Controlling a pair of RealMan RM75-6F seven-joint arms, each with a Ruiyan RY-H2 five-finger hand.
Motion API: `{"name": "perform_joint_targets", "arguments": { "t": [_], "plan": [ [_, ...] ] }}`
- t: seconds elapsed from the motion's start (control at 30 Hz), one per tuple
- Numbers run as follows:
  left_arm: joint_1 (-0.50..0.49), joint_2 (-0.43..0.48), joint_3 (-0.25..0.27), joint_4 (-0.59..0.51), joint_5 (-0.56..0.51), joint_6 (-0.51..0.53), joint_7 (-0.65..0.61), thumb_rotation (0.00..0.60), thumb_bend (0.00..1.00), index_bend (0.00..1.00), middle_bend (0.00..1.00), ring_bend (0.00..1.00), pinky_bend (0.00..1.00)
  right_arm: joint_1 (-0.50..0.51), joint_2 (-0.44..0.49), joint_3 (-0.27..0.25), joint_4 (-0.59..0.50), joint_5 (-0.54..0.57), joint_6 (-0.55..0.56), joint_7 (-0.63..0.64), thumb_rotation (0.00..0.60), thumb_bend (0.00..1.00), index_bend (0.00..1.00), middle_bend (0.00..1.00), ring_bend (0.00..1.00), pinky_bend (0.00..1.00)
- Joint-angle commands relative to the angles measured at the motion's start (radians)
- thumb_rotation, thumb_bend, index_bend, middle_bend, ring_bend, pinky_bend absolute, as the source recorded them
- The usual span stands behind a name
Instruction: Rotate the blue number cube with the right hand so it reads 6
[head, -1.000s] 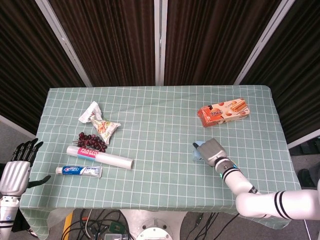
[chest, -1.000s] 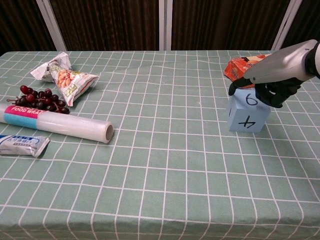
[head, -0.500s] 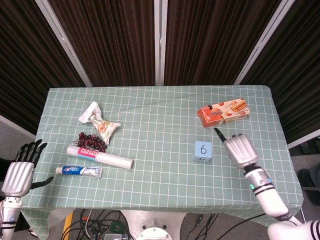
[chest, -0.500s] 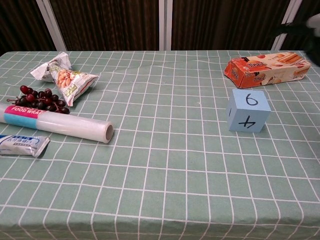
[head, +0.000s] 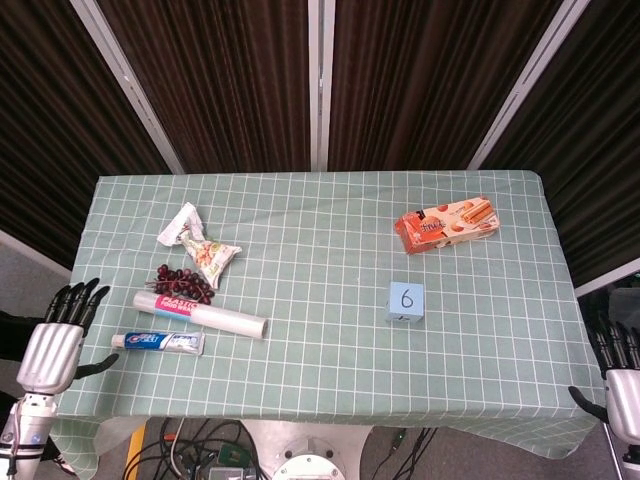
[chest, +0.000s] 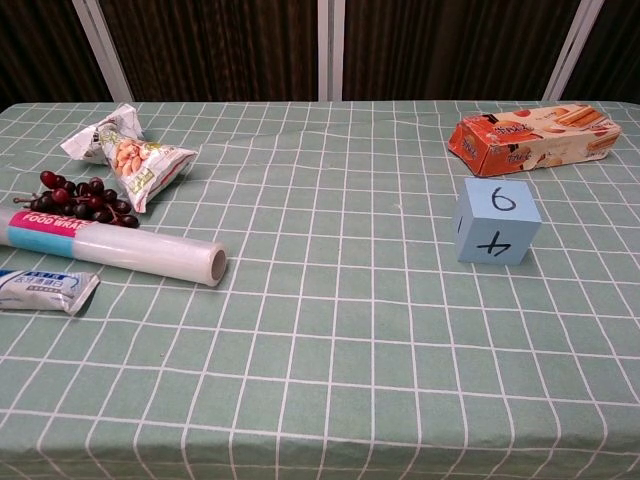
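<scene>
The blue number cube (head: 405, 301) stands on the right half of the checked tablecloth, its top face showing 6. In the chest view the blue number cube (chest: 496, 220) shows 6 on top and a 4 on the near face. My right hand (head: 621, 385) hangs off the table's front right corner, far from the cube, fingers spread and empty. My left hand (head: 55, 343) is beside the table's front left edge, fingers apart, holding nothing. Neither hand appears in the chest view.
An orange biscuit box (head: 446, 225) lies behind the cube. On the left lie a snack bag (head: 205, 248), dark grapes (head: 184, 281), a cling-film roll (head: 200, 314) and a toothpaste tube (head: 158, 342). The green checked tablecloth (head: 310, 360) covers the table.
My right hand has let go of the cube and drawn back off the table to the front right corner. The cube stays put with 6 on top. The left hand shifted slightly.
</scene>
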Motion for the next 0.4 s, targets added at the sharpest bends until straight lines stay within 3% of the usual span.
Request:
{"name": "perform_joint_targets", "arguments": {
  "t": [0.03,0.4],
  "plan": [
    [0.002,0.003,0.001,0.007,-0.003,0.001,-0.002,0.600,0.00,0.07,0.00,0.00,0.00,-0.013,-0.017,0.030,-0.001,-0.037,-0.018,0.014,0.600,0.05,0.00,0.00,0.00,0.00],
    [0.005,-0.016,0.005,0.031,-0.004,-0.001,-0.022,0.600,0.00,0.07,0.00,0.00,0.00,-0.049,0.000,0.092,-0.014,-0.090,-0.066,0.018,0.600,0.07,0.00,0.00,0.00,0.00]
  ]
}}
